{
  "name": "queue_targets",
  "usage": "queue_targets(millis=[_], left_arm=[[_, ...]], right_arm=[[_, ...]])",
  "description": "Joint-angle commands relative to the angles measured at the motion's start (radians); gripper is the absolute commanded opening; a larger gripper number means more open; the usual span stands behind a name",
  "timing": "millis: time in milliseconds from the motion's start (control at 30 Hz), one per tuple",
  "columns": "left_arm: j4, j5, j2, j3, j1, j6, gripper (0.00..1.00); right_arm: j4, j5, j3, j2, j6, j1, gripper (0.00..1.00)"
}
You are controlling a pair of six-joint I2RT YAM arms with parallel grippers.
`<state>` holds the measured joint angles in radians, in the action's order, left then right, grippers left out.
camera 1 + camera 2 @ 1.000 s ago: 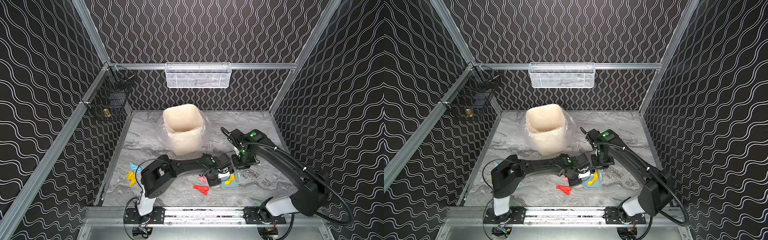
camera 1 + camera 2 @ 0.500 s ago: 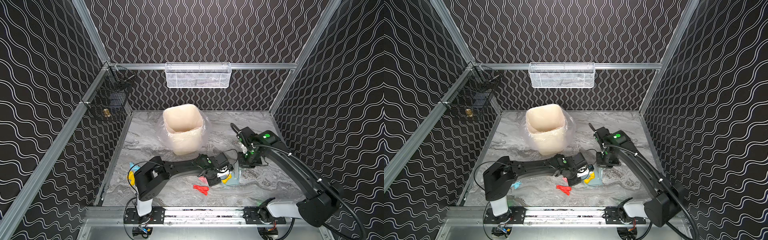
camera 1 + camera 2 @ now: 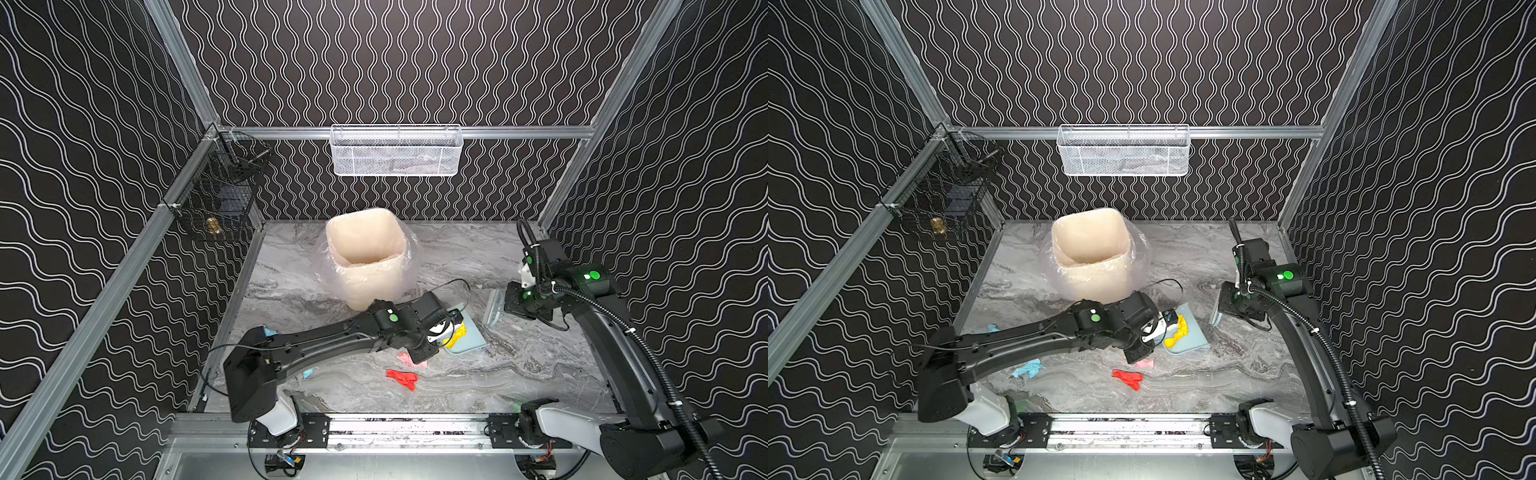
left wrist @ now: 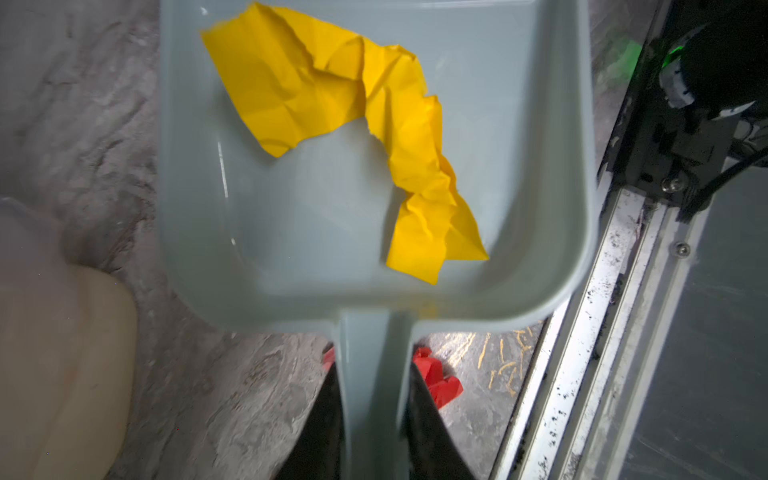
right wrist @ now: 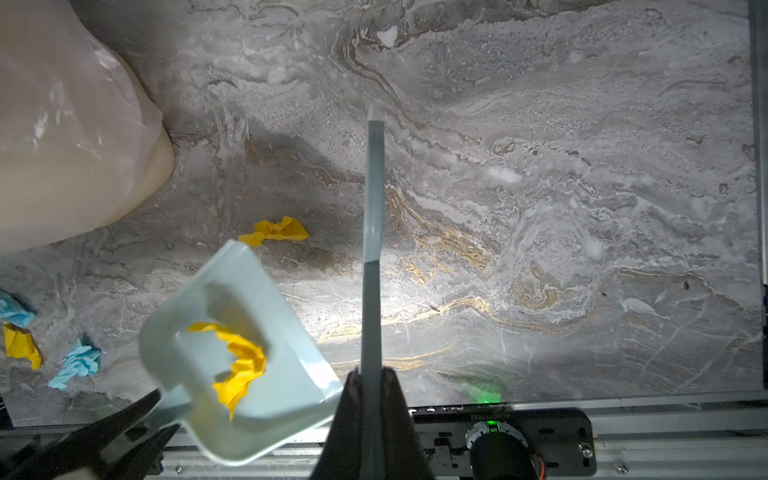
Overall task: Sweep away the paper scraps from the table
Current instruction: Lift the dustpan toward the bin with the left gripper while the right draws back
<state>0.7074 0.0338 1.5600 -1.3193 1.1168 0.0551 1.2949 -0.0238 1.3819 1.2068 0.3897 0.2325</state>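
Nearest our base rail (image 3: 395, 424), the paper scraps (image 5: 79, 361) are lying loose on the bench (image 3: 519, 374). A red scrap (image 3: 402, 378) is resting closest to the front. A pink scrap (image 3: 409, 359) is sitting just behind it at the edge of our left wrist. A light blue scrap (image 3: 1026, 368) is showing beside our left forearm, and a second blue scrap (image 3: 992, 328) is peeking out further back near the bench's left edge.

With our left gripper (image 4: 372, 374) we are clamping the handle of the pale blue dustpan (image 4: 291, 208), both fingers pressing closed on it, and a crumpled yellow scrap (image 4: 332, 83) is lying inside the pan. Whether the pan's lip is touching the bench we cannot tell.

Just to the right, not touching the dustpan, our right gripper (image 5: 371, 376) is squeezing shut on the thin handle of the hand brush (image 5: 372, 187), which is pointing out over bare bench.

Behind the dustpan a cream bin (image 3: 365, 266) lined with clear plastic is standing mid-bench. In the right wrist view a small yellow scrap (image 5: 276, 230) is lying on the bench between the two.

Furthest back, a white mesh basket (image 3: 395, 151) is hanging on the rear rail and a black wire basket (image 3: 220, 195) is hanging on the left rail
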Motion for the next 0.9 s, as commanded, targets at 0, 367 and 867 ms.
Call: queue_targets(millis=[0, 367, 867], left_arm=[[0.135, 0.080, -0.056, -0.049, -0.009, -0.027, 0.07], [0.442, 0.193, -0.161, -0.313, -0.144, -0.046, 0.08], [0.559, 0.280, -0.121, -0.512, -0.490, 0.099, 0.09]], right_arm=[[-0.066, -0.042, -0.004, 0.011, -0.017, -0.012, 0.00], [-0.134, -0.089, 0.007, 0.081, -0.067, -0.044, 0.00], [-0.145, -0.103, 0.044, 0.140, -0.101, -0.056, 0.00]])
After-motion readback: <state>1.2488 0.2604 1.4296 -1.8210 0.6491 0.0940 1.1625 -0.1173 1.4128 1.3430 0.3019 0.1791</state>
